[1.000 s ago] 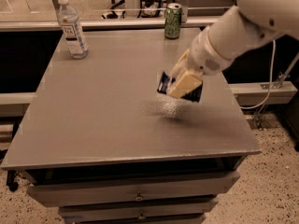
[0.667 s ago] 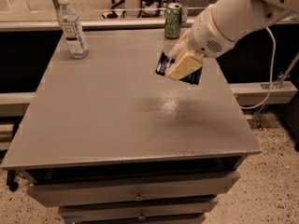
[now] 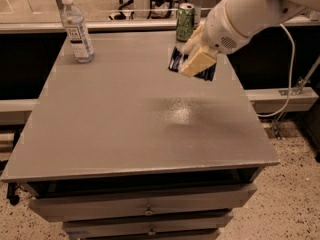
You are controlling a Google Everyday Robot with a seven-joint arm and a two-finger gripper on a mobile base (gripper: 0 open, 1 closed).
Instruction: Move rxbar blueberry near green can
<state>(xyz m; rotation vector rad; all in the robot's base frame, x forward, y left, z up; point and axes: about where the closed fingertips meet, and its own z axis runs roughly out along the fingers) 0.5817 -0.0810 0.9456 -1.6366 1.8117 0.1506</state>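
**Blue bar held in the air, close to the can**

Camera view. Found the two-finger gripper (image 3: 192,66) above the rear right part of the flat grey table (image 3: 110,124), at the end of a thick white arm (image 3: 255,9) reaching in from the upper right corner. Saw it pinching the rxbar blueberry (image 3: 175,60), a small flat bar in a dark blue wrapper. Saw one pale yellowish finger (image 3: 200,60) pressed across the face of the wrapper. Could not see the other finger, hidden behind the bar. Noted the bar tilted, with dark blue ends showing on both sides of the finger. Noted it also raised clear of the table top, not touching it. Saw a dim shadow and a bright patch of glare on the grey surface below and in front of the bar.

Found the slim green can (image 3: 185,22), with pale markings and a silver top, standing upright at the far edge of the table, just behind the gripper. Saw the bar near the can but apart from it.

Found a clear plastic water bottle (image 3: 77,29) with a white cap standing upright at the far left corner, well apart from the can and the bar. Noted grey drawers (image 3: 147,209) with small knobs under the front edge of the table. Noted a thin pale cable (image 3: 289,69) hanging at the right side and a speckled floor (image 3: 295,204) around the base.
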